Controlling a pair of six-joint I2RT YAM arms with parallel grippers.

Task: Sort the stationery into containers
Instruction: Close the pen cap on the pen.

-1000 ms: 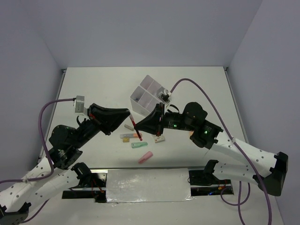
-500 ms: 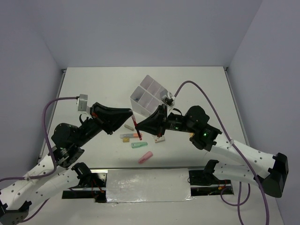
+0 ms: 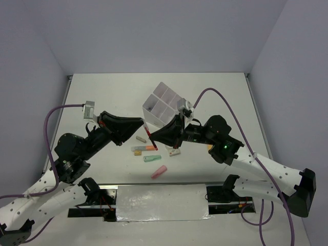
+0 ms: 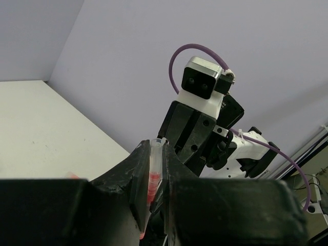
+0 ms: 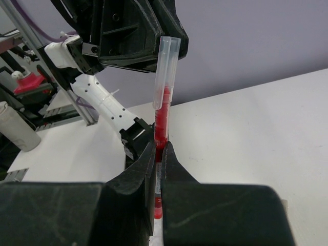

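Red pen [image 3: 149, 139] hangs tilted above the table [image 3: 102, 97] in the top view, caught between both arms. The left gripper [image 3: 142, 124] reaches it from 10 o'clock and the right gripper [image 3: 155, 138] from 3 o'clock. The divided white box [image 3: 163, 105] stands just beyond, at 1 o'clock from the pen. An orange marker [image 3: 145, 148], a green marker [image 3: 152, 158] and a pink marker [image 3: 159, 171] lie on the table toward 6 o'clock. From the left wrist, the left gripper [image 4: 154, 150] has its jaws drawn in to a narrow slot with the red pen [image 4: 152, 179] pinched in it, the clear cap poking out at 12 o'clock. From the right wrist, the right gripper [image 5: 160, 149] is likewise nearly closed, clamping the lower red barrel of the pen [image 5: 163, 115], which stands almost upright with its clear cap at 12 o'clock against the left arm's black fingers.
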